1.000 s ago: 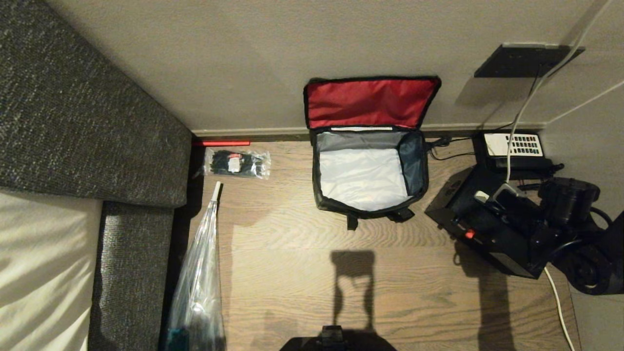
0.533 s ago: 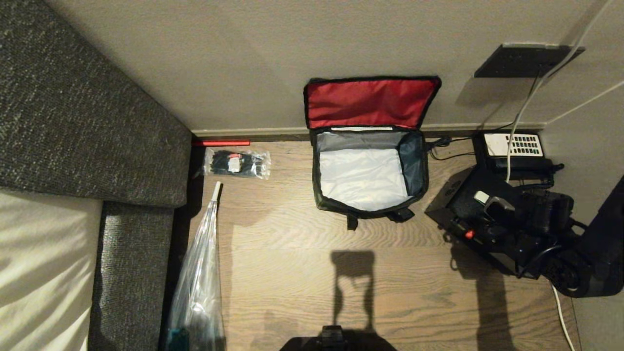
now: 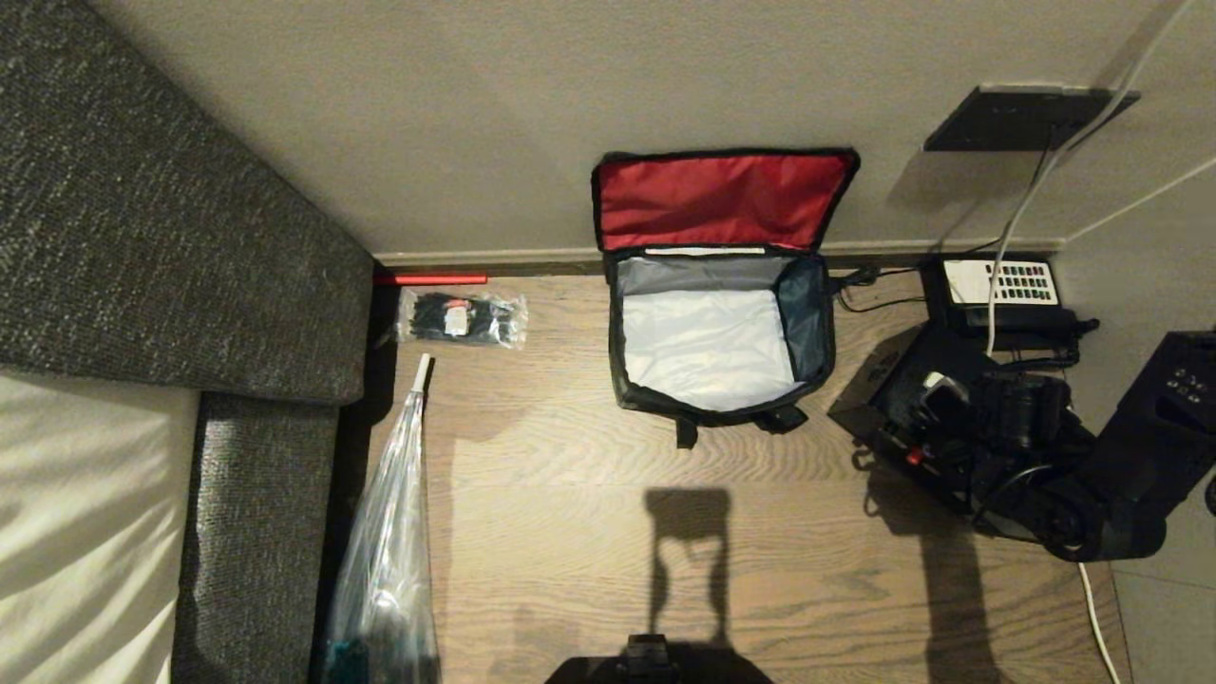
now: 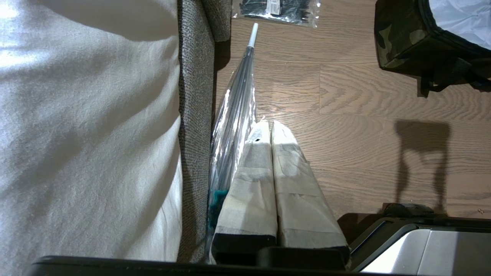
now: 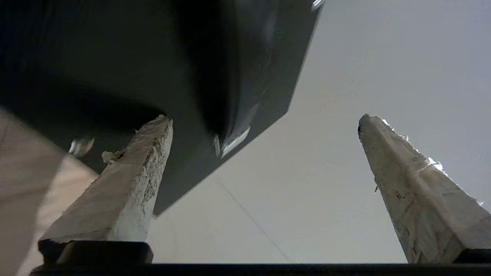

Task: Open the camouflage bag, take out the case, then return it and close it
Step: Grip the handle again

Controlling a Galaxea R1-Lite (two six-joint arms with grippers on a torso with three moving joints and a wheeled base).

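The right arm (image 3: 1130, 456) now reaches further left over the case (image 3: 912, 418) than a second ago, and it covers more of it. The right claw (image 5: 264, 119) stands with its fingers spread wide, one fingertip before the case's dark side.

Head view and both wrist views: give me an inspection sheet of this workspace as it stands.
Surface: wooden floor, carrying everything below.
Job's things: camouflage bag open against the wall, red lid lining up, pale interior showing nothing inside; black case on the floor to its right.
Clutter: clear packet of black ties, folded clear umbrella, desk phone.
Grippers: right claw wide open at the case, not gripping; left claw shut, parked near the sofa.
Cables: white cable down the wall to the phone.
Surroundings: grey sofa, beige wall.
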